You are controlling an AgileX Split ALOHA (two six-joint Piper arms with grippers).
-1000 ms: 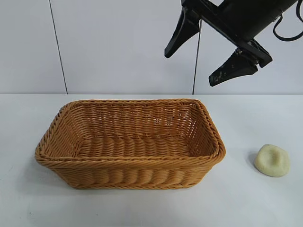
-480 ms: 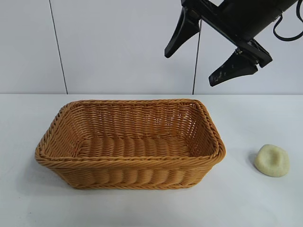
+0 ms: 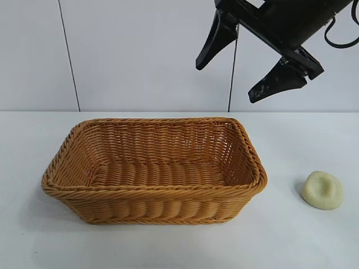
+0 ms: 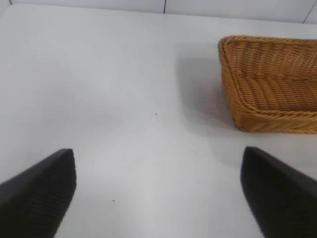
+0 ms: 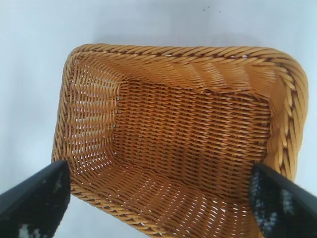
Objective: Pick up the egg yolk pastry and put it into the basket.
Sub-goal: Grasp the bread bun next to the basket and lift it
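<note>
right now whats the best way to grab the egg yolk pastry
Probably from straight above, with the fingers closing across the sides of its low dome. The egg yolk pastry lies flat on the table, clear of the basket, so every side is free. The open right gripper hangs high above the basket's right end.

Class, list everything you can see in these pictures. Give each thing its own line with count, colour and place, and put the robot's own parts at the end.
basket: one, golden-brown wicker, middle of the table, nothing inside it.
egg yolk pastry: one, pale yellow-cream, on the table to the right of the basket, apart from it.
table: one, white, under both things.
wall: white panels with dark seams, behind the table.
right gripper: one, black, fingers open, high above the basket's right end, holding nothing.
left gripper: one, black, fingers open, over bare table beside the basket, holding nothing.
</note>
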